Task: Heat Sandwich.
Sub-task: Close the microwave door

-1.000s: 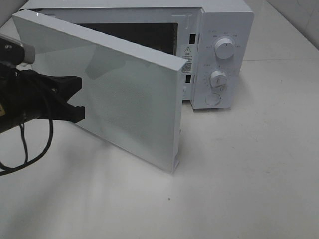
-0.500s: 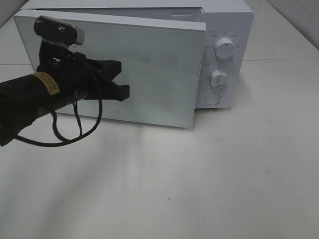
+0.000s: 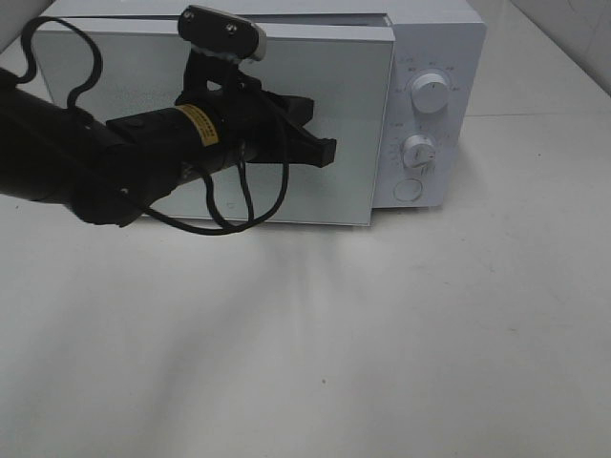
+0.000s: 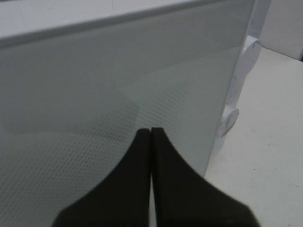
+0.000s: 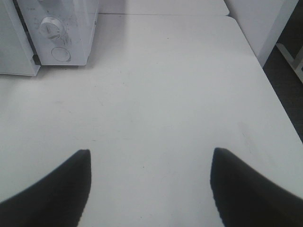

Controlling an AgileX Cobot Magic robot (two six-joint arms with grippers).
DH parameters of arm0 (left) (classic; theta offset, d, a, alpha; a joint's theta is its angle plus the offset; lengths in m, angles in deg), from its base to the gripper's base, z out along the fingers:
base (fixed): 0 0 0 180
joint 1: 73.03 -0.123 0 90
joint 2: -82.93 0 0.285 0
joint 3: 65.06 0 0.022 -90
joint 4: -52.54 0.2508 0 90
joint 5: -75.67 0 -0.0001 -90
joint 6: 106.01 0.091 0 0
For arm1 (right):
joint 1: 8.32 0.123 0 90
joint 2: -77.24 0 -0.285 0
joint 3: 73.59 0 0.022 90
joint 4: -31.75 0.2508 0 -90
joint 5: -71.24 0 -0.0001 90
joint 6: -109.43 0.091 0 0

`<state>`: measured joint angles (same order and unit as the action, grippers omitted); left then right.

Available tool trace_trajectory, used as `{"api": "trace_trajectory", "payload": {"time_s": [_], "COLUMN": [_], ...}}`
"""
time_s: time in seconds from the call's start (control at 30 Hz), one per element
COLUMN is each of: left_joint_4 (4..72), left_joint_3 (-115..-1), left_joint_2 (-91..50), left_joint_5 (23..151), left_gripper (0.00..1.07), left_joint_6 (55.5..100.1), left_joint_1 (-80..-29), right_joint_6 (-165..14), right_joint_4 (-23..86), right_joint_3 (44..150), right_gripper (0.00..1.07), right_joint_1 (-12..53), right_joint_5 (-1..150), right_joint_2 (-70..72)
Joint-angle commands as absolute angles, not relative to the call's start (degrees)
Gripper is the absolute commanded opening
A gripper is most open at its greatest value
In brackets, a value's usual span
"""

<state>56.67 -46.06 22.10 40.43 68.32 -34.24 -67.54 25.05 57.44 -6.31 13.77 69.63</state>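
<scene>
Step in hand: shutting the oven.

- The white, boxy microwave oven (image 3: 434, 43) sits at 12 o'clock on the matte off-white table (image 3: 430, 334).
- Its flat, pale grey-green glass door (image 3: 358, 114) lies almost flush with the front. A thin dark line shows along the top edge, so I cannot tell whether the latch has caught.
- The black plastic left tool (image 3: 325, 151) comes in from 9 o'clock. Its two tapered jaws are pressed tight together, gripping nothing, with the tip against the glass.
- The wrist view of the left tool (image 4: 150, 133) shows a fine dotted mesh printed on the glossy pane.
- The black right tool (image 5: 150, 153) hangs over bare table with its jaws spread wide, holding nothing.
- The sandwich shows in no view. I judge it is inside, behind the door.

Controls sit at 3 o'clock of the door:
- a ribbed white upper dial (image 3: 430, 93)
- a smaller lower dial (image 3: 418, 153)
- a round button (image 3: 408, 189) beneath

Next move, as I judge it: a last firm push to seat the door. Then a tool must pinch one of the small round dials and twist. They are smooth plastic and could slip, so the grip should be centred.
</scene>
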Motion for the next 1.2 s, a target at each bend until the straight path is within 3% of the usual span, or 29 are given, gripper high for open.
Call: {"api": "trace_trajectory", "payload": {"time_s": [0.03,0.77,1.2], "left_joint_4": [55.8,50.8,50.9], "left_joint_3": [-48.7,-63.8,-64.3], "left_joint_2": [23.4,31.3,31.4], "left_joint_5": [41.8,49.0,49.4], "left_gripper": [0.0,0.0,0.0], "left_joint_6": [68.0,69.1,69.1], "left_joint_1": [-33.6,-34.6,-34.6], "right_joint_6": [-67.5,-67.5,-67.5], "right_joint_4": [24.8,24.8,24.8], "right_joint_3": [57.5,57.5,57.5], "right_gripper": [0.68,0.69,0.69], "right_joint_1": [-6.8,-6.8,-6.8], "right_joint_5": [14.2,14.2,14.2], "right_joint_2": [71.3,71.3,71.3]}}
